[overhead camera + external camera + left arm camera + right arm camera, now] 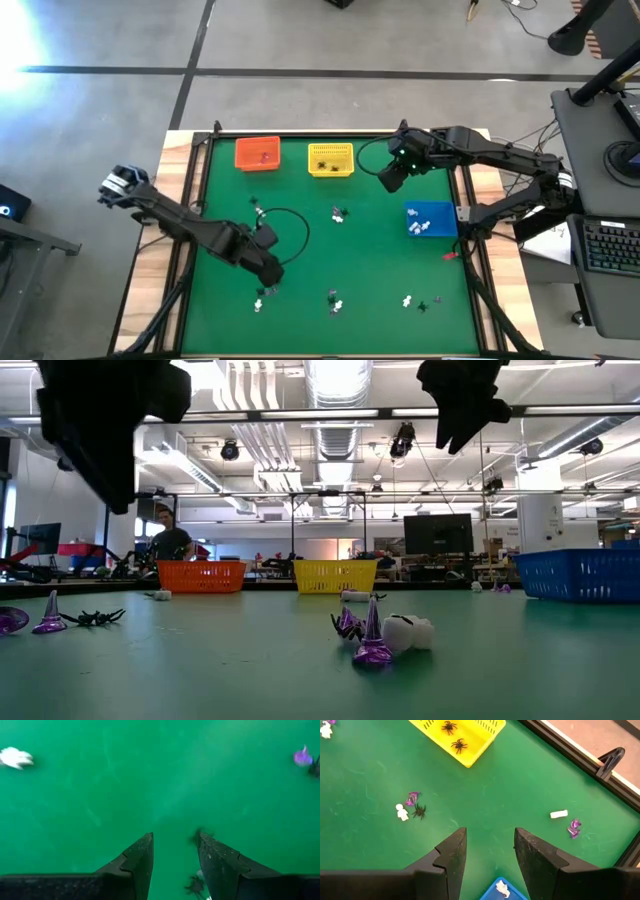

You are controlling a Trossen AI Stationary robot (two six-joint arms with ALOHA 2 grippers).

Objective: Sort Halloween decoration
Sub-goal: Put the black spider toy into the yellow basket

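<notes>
left claw (pixel 175 865) | open (hovering) | black trinket (pixel 194 884) just beside

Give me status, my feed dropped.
Left gripper low over near trinkets, jaws open, empty. Right gripper high beside yellow basket, jaws open, empty. Nothing blocking.

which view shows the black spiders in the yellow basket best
The right wrist view: it looks down into the yellow basket, so both spiders are clear. The high view shows them only as dark specks, the low view only the basket's side wall, and the left wrist view misses the basket.
</notes>
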